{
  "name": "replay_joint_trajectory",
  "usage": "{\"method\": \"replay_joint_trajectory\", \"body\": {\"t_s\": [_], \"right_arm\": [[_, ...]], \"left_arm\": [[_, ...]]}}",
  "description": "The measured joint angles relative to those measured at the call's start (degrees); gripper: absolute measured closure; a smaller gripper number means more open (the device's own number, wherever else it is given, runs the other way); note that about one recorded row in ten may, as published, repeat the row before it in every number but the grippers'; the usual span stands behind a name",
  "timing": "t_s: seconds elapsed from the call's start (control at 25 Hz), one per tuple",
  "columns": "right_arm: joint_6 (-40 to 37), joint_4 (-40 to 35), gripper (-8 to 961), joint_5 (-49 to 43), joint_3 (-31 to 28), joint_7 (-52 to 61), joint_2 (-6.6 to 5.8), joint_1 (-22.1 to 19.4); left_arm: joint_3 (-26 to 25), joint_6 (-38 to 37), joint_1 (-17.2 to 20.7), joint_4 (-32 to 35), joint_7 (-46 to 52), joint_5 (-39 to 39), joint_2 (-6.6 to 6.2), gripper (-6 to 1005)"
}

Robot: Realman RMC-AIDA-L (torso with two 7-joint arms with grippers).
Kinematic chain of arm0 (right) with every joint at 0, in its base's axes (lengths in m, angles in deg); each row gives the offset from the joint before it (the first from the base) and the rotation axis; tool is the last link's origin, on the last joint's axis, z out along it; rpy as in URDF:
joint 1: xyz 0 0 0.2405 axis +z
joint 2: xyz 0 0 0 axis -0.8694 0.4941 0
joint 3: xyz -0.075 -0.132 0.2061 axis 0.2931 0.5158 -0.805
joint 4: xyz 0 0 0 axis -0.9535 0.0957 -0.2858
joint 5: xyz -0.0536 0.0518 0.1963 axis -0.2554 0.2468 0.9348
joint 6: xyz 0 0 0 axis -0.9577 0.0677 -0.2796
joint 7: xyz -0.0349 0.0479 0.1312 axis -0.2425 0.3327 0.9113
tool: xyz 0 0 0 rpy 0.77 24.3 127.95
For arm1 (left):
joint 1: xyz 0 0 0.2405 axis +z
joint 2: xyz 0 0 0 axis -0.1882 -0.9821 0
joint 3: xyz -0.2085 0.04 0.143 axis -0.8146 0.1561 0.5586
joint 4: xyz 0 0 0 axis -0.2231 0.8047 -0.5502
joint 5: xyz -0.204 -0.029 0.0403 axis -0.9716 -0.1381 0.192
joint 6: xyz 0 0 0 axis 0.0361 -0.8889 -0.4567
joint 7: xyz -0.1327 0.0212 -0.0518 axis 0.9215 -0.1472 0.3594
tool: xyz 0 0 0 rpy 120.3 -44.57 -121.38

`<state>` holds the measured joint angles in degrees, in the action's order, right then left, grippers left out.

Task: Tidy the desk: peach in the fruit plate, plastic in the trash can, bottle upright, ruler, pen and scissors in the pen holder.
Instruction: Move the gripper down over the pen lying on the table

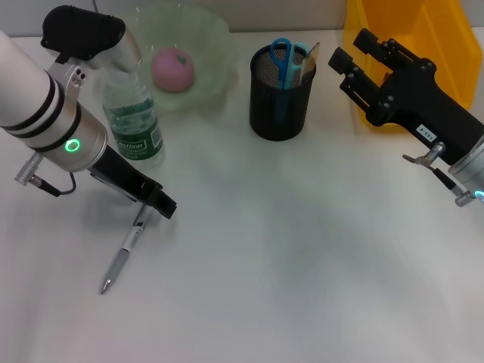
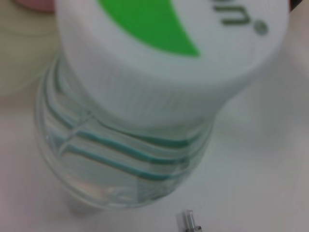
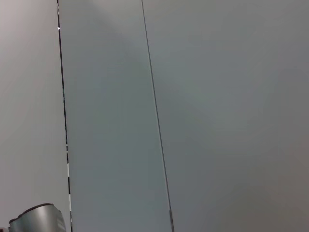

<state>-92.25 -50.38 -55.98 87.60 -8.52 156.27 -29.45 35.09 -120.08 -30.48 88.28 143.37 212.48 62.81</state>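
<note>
White tabletop [image 1: 302, 265] filled the scene, with a black mesh pen holder [image 1: 280, 94] standing toward its far edge as the reference point. Blue-handled scissors [image 1: 283, 59] and a yellowish flat ruler [image 1: 309, 62] stood inside the holder. To the left of the holder sat a pale green translucent fruit plate [image 1: 206, 45] with a pink peach [image 1: 173, 69] in it. Nearer than the plate and farther left of the holder, a clear plastic water bottle with a green label [image 1: 134, 125] stood upright; the left wrist view looked down on its white cap [image 2: 164, 58]. The left gripper [image 1: 155, 203] was down at the tabletop, left of and nearer than the holder, its fingers partly open over the upper end of a silver-grey pen [image 1: 123, 252], which slanted with its tip touching the table. To the right of the holder stood a yellow plastic bin [image 1: 408, 38]. The right gripper [image 1: 352, 60] hung in the air just right of the holder, in front of the bin, its fingers spread apart and holding nothing.
</note>
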Motion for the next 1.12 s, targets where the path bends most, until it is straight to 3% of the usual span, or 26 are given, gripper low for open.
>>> {"method": "replay_joint_trajectory", "body": {"t_s": [1.12], "right_arm": [[-0.48, 1.20, 450, 0.00, 0.00, 0.00, 0.00, 0.01]], "left_arm": [[0.07, 0.35, -0.60, -2.11, -0.05, 0.17, -0.02, 388]]}}
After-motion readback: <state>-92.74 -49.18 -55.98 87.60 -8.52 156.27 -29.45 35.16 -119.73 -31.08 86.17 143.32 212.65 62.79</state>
